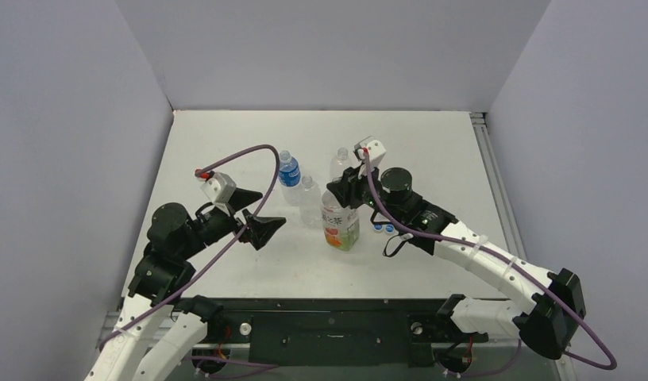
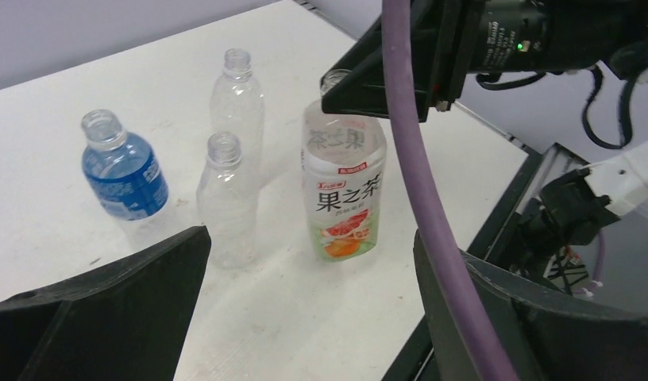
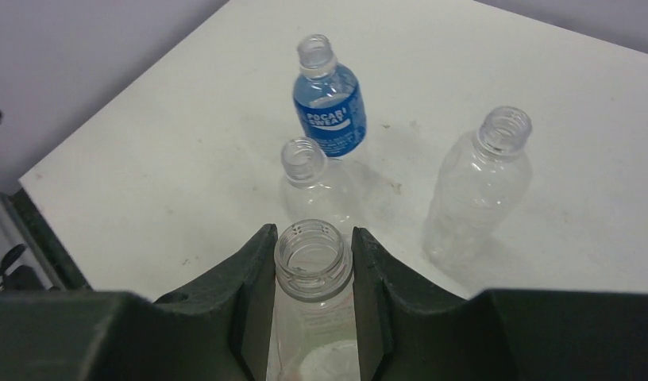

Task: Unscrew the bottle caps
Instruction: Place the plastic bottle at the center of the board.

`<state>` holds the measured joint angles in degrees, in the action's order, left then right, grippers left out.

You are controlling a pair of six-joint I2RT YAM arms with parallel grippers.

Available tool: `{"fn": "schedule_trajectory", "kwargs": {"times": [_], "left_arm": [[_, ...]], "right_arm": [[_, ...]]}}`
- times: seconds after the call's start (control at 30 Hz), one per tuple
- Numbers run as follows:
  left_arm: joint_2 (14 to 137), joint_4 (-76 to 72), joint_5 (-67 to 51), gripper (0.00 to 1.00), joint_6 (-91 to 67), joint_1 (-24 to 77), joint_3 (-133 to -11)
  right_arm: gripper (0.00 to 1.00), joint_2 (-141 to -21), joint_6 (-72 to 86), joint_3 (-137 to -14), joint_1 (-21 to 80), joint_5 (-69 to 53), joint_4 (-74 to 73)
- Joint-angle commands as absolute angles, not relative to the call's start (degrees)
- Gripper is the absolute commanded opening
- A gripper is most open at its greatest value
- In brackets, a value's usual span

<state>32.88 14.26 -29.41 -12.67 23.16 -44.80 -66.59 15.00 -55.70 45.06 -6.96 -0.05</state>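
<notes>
Right wrist: right pincer clamps neck of the orange-labelled bottle; left pincer released, apart.

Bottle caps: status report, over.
Left gripper open, empty. Right gripper shut on orange-label bottle neck. All four bottles uncapped; blue caps beside right arm. Nothing blocking.

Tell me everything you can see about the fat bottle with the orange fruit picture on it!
The wide bottle is clear plastic and looks empty. Its label is white with dark characters, and it has an orange fruit picture and some green near the bottom. The cap is off, so its ridged neck is open. It stands upright on the white table, toward the front edge. The right arm's fingers are closed on its neck, one on each side.
</notes>
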Motion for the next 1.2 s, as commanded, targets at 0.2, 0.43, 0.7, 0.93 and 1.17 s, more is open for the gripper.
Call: {"fn": "schedule_trajectory", "kwargs": {"times": [0.2, 0.43, 0.7, 0.93, 1.17], "left_arm": [[34.43, 17.26, -13.73, 0.97, -6.34, 22.48, -44.72], [35.32, 16.89, -11.79, 0.97, -6.46, 22.28, -44.11], [35.30, 17.03, -10.05, 0.97, -6.92, 22.24, -43.74], [35.51, 16.79, -9.95, 0.97, -7.01, 22.18, -44.05], [36.56, 19.08, -8.65, 0.97, -6.67, 22.15, -44.33]], "right_arm": [[0.00, -63.78, 16.41, -40.96, 47.29, 14.21, 25.54], [0.00, -65.57, 11.50, -37.01, 53.73, 25.94, 34.10], [0.00, -66.71, 8.97, -32.03, 58.30, 35.73, 39.98], [0.00, -68.17, 11.39, -30.58, 58.70, 36.75, 40.03], [0.34, -67.44, 12.99, -31.56, 58.70, 37.05, 36.19]]}}
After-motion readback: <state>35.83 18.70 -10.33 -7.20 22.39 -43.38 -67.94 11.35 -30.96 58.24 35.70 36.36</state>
